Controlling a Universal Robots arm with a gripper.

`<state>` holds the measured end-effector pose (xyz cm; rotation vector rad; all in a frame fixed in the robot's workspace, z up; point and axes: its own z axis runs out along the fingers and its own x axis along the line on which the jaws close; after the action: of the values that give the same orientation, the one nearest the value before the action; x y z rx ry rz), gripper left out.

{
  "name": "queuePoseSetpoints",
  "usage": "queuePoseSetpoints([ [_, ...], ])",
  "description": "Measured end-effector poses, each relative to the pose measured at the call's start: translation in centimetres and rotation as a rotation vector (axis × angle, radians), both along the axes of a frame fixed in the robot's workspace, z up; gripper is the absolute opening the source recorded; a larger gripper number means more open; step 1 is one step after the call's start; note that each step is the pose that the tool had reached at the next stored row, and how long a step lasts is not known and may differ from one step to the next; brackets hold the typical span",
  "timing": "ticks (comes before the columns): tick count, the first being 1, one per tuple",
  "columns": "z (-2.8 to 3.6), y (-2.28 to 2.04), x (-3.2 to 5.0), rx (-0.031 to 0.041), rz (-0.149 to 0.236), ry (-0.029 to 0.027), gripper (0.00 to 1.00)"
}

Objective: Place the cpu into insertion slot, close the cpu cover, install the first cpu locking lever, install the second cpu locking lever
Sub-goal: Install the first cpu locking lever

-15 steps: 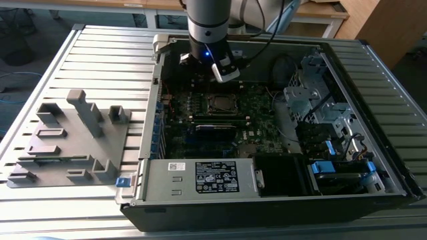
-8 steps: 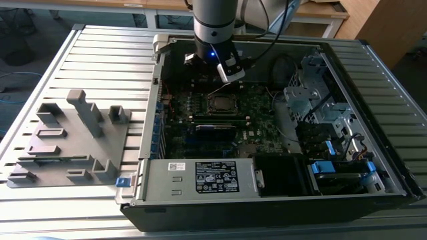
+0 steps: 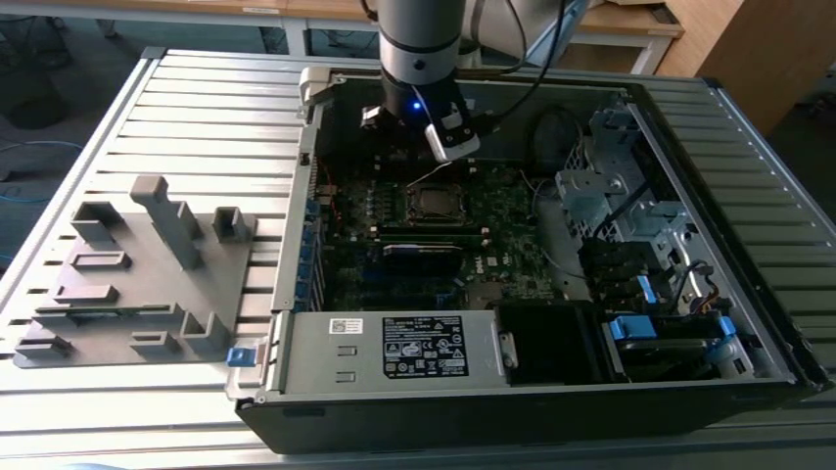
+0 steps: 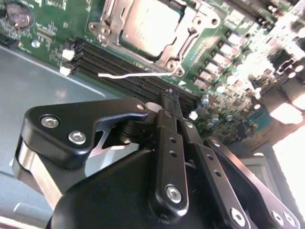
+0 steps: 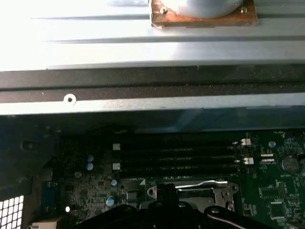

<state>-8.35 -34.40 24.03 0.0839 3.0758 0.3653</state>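
End effector [image 4: 170, 94] clenched, empty, near cpu [image 4: 147, 24] lying flat, face-up under cpu cover [image 4: 110, 19]; thin locking lever [image 4: 133, 75] juts out loose.

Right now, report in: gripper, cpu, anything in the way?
Status: gripper shut, empty, over the memory slots. In its socket: cpu, cover down on it. In the way: one thin lever sticking out loose across the memory slots.

the arm [image 3: 421, 44] is a grey tube with a dark band and a small blue light [image 3: 415, 104]. the gripper [image 4: 170, 97] is matte black, flat linked bars fastened with round silver screws [image 4: 173, 192].
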Motion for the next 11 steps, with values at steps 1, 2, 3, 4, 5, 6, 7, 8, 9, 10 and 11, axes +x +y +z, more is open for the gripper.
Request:
queuePoseSetpoints([
  [1,-0.04,0.02,0.0,-0.0073,0.0,0.0001,0.11],
  [2,-0.11,0.05,0.01,-0.0105,0.0,0.0,0.11],
  [3,-0.22,0.09,0.04,-0.0119,0.0,0.0,0.11],
  [4,-0.35,0.13,0.08,-0.0128,0.0,-0.0001,0.11],
  [5,-0.5,0.2,0.14,-0.0139,0.0,0.0,0.11],
  [6,-0.66,0.31,0.24,-0.0157,0.0,0.0002,0.11],
  [7,-0.81,0.39,0.39,-0.0175,0.0,0.0001,0.11],
  [8,-0.92,0.48,0.58,-0.0198,0.0,0.0001,0.11],
  [9,-1.01,0.56,0.8,-0.0229,0.0,0.0002,0.11],
  [10,-1.11,0.64,1.01,-0.0263,0.0,0.0,0.11],
  [11,-1.17,0.72,1.17,-0.0312,0.0,0.0,0.11],
])
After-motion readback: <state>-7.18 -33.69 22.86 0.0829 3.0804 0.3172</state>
